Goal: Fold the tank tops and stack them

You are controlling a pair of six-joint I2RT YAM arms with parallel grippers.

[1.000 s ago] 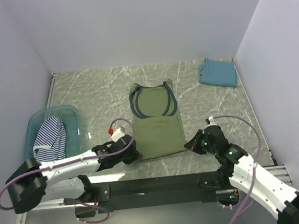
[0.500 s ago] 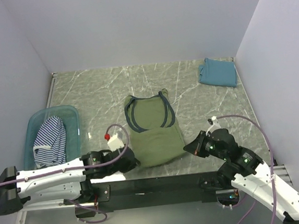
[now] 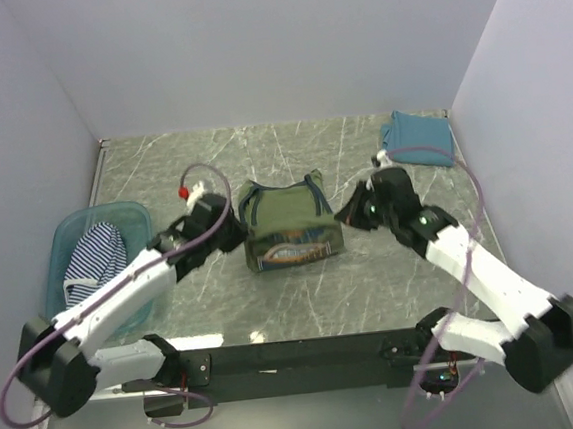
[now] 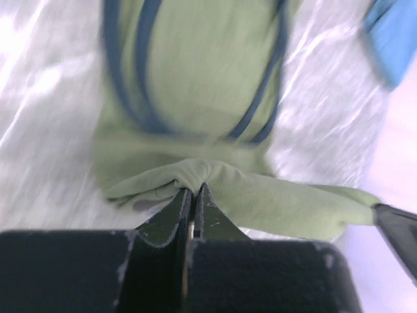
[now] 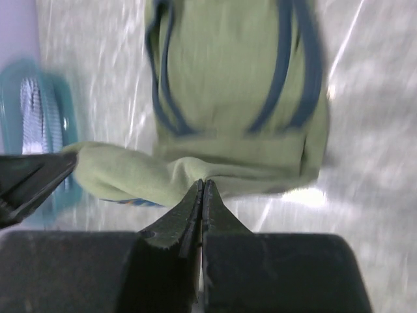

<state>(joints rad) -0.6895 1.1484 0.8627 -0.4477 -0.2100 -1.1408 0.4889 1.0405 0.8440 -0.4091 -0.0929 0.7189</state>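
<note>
Left hand (image 4: 193, 190) and right hand (image 5: 202, 184) each pinch an edge of the olive-green tank top (image 3: 289, 217).

olive-green tank top (image 3: 289, 214) hem lifted and folded over, oval graphic (image 3: 294, 247) exposed

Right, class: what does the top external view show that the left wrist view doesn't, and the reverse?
Only the top external view shows the tub holding the striped top, and the oval graphic on the folded-over hem. Only the left wrist view shows the left tool shut on a pinch of green cloth. Both show the olive-green top with its dark trim and the teal-blue top.
</note>
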